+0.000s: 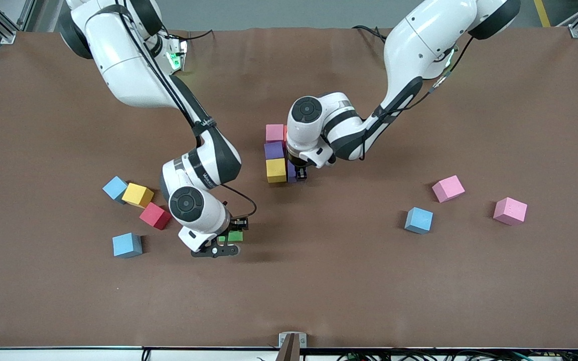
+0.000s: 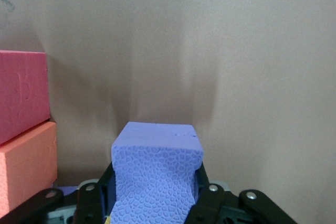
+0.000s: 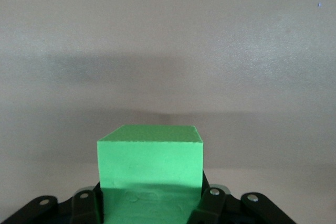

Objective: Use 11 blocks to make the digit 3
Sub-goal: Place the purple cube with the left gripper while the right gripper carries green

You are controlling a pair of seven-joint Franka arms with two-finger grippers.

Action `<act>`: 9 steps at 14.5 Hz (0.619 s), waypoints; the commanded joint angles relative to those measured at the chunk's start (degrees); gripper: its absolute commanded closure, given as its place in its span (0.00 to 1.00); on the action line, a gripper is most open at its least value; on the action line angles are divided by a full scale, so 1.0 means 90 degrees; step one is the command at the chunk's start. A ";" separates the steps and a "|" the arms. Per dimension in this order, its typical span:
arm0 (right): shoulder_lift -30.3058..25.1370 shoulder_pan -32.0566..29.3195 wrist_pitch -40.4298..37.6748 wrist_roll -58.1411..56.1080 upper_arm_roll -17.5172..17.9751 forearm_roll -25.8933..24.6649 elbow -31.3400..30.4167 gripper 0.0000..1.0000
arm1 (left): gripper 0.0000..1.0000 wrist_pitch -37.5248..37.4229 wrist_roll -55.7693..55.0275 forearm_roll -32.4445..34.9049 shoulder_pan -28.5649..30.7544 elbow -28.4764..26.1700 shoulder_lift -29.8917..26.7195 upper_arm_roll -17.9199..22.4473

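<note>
Two blocks gripped, one at the stack and one apart from it

Two grippers are seen clenched on foam cubes; the left gripper (image 1: 300, 173) is closed on a purple block (image 2: 156, 174), which is squeezed between its fingers (image 2: 206, 199) in the left wrist view; this block is held right beside the yellow block (image 1: 276, 170), on the side toward the left arm's end of the table, though whether it touches the table cannot be told. A short column is formed on the brown table (image 1: 319, 281) by the yellow block, a second purple block (image 1: 273, 150) touching it farther from the front camera, and a pink block (image 1: 274, 132) farther again; an orange block (image 2: 26, 169) and a dark pink-red one are shown side by side in the left wrist view, the orange one being mostly hidden by the arm from the front.

The right gripper (image 1: 229, 243) is closed on the green block (image 3: 150, 169), nearer to the front camera than the yellow block and toward the right arm's end; it is lifted off the table.

Toward the right arm's end from the yellow block, four loose cubes are found: a light blue block (image 1: 115, 187), another yellow block (image 1: 137, 195) touching it, a red block (image 1: 155, 216) and a second light blue block (image 1: 127, 245). Toward the left arm's end, well apart, two pink blocks (image 1: 448, 188) (image 1: 510, 210) and a third light blue block (image 1: 418, 220) are scattered.
</note>
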 commanded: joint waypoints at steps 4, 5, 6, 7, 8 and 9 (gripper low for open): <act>-0.0084 -0.0055 -0.0043 -0.0011 0.0085 0.0015 -0.0050 0.73 | 0.77 0.0035 -0.1838 0.0426 -0.0313 0.0101 0.0142 0.0111; -0.0084 -0.0055 -0.0043 -0.0001 0.0085 0.0015 -0.0050 0.72 | 0.77 0.0035 -0.1838 0.0426 -0.0313 0.0101 0.0142 0.0111; -0.0084 -0.0055 -0.0043 0.0009 0.0085 0.0015 -0.0050 0.72 | 0.77 0.0035 -0.1838 0.0426 -0.0322 0.0110 0.0181 0.0111; -0.0084 -0.0055 -0.0043 0.0019 0.0085 0.0015 -0.0050 0.72 | 0.77 0.0035 -0.1838 0.0426 -0.0371 0.0159 0.0210 0.0111; -0.0084 -0.0055 -0.0043 0.0019 0.0085 0.0015 -0.0050 0.72 | 0.77 0.0035 -0.1838 0.0416 -0.0400 0.0169 0.0220 0.0111; -0.0084 -0.0055 -0.0043 0.0019 0.0085 0.0015 -0.0050 0.72 | 0.77 0.0035 -0.1838 0.0416 -0.0401 0.0179 0.0240 0.0111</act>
